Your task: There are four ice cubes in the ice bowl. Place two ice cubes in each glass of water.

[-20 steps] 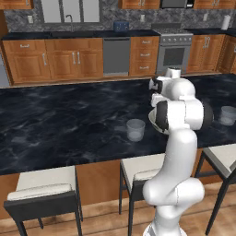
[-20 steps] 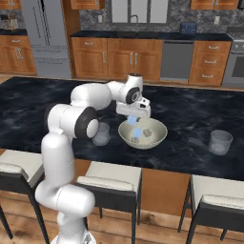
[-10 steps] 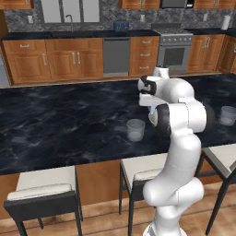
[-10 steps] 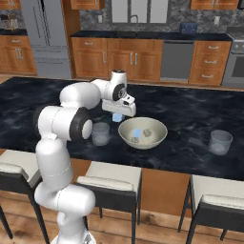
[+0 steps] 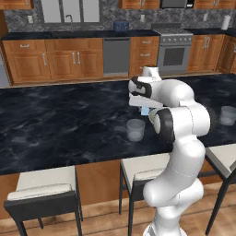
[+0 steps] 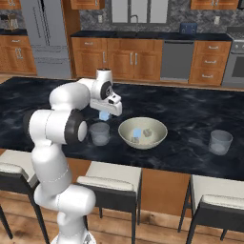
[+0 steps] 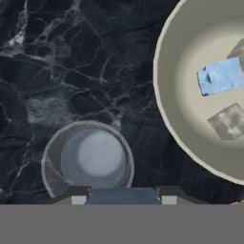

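On the dark marble countertop (image 6: 190, 114), the tool (image 6: 105, 115) hangs just above the near glass (image 6: 99, 133), clenched on a pale blue ice cube (image 6: 104, 116); in the hand view that cube (image 7: 122, 196) sits between the fingertips, directly over the glass's (image 7: 88, 159) open mouth. To the right lies the ice bowl (image 6: 142, 133) with more cubes inside. The second glass (image 6: 220, 141) stands well apart. No writing is readable. The arm folds back, hand pointing down.
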